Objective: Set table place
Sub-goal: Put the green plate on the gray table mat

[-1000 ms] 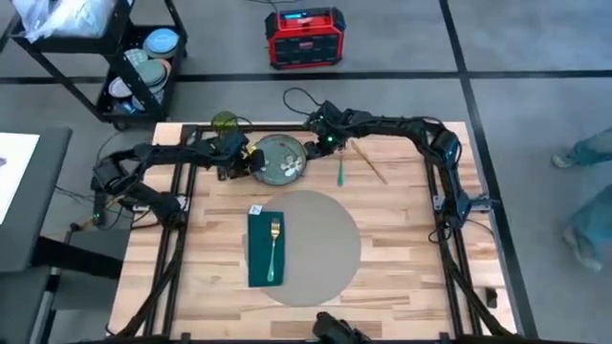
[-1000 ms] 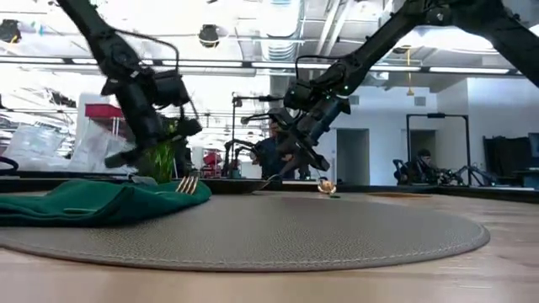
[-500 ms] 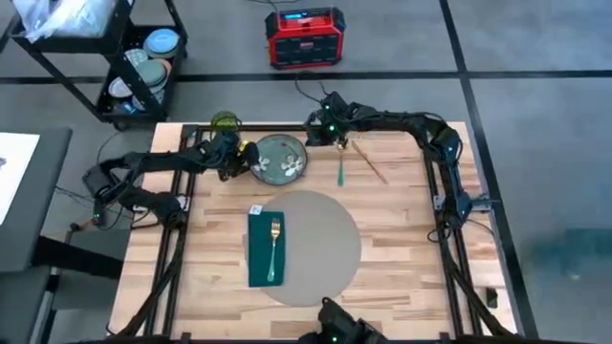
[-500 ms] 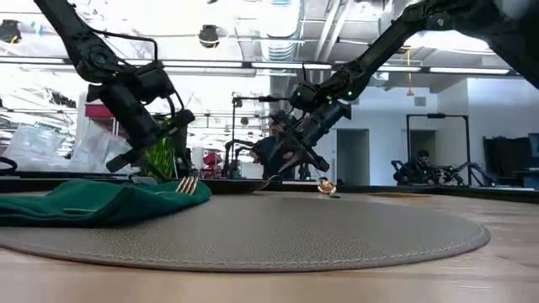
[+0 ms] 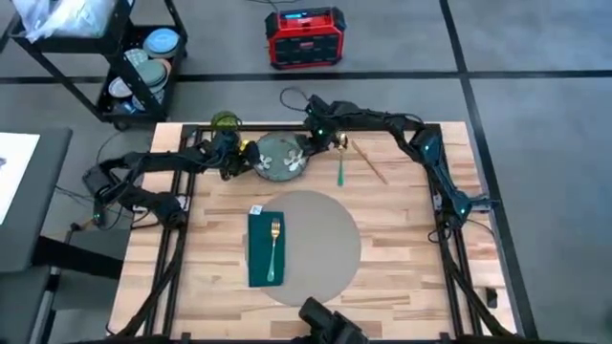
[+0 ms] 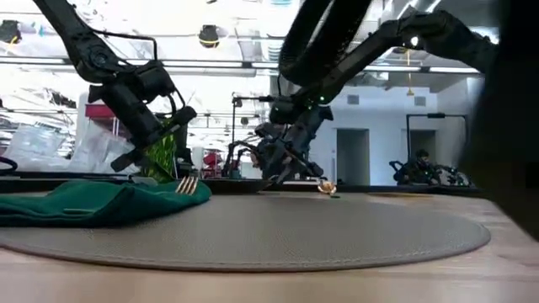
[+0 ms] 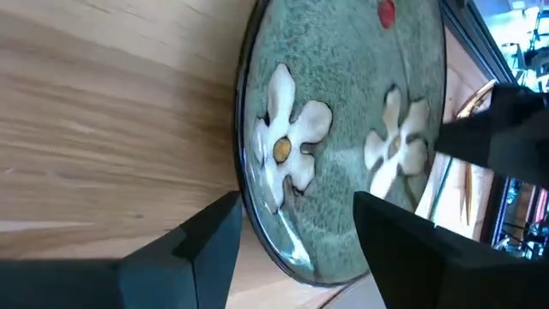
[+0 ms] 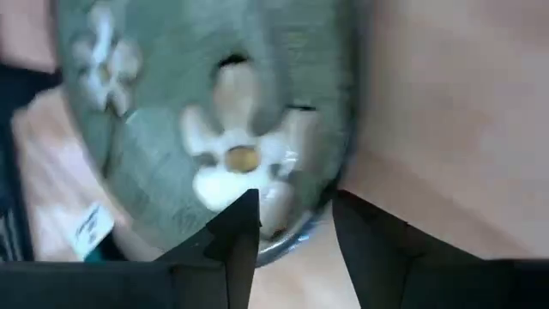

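Low view: plate (image 5: 281, 158) seen edge-on between arms.

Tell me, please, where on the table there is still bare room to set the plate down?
The placemat is bare right of the green napkin and fork. Bare wood also lies on the table right of the mat. The far edge is crowded: plate, both grippers, a green glass, a green utensil and chopsticks.

2 slim black jointed arms trail loose black cables, and a green light glows just behind the right hand (image 5: 308, 151). The left hand (image 7: 292, 227) has 2 flat, matte dark fingers.
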Controlling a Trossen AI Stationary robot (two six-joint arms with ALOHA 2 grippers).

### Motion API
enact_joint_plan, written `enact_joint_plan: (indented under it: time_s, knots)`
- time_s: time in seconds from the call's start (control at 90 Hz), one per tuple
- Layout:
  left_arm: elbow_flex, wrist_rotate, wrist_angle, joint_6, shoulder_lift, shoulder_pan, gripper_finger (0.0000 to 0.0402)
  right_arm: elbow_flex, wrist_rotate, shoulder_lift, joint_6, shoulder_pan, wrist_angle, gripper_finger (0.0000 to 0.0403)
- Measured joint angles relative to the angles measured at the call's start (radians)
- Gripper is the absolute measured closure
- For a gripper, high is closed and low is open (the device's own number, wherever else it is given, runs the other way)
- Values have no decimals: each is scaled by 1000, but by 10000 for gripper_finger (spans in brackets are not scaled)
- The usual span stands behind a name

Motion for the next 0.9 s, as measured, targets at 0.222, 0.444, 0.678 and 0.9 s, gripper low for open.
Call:
enact_joint_plan:
  time_s: [0.222, 0.444, 0.678, 0.9]
  knots:
    - [0, 0, -2, 9, 26, 0, 217, 3, 3, -2, -79, 3, -47, 363]
    - [0, 2, 40, 8, 73, -3, 295, 3, -8, -2, -116, -3, -76, 396]
    - [0, 3, 76, 4, 73, -2, 392, 2, 8, -3, -140, -3, -99, 402]
    - [0, -4, 22, -36, 72, -3, 365, 2, -50, -3, -226, -11, -78, 378]
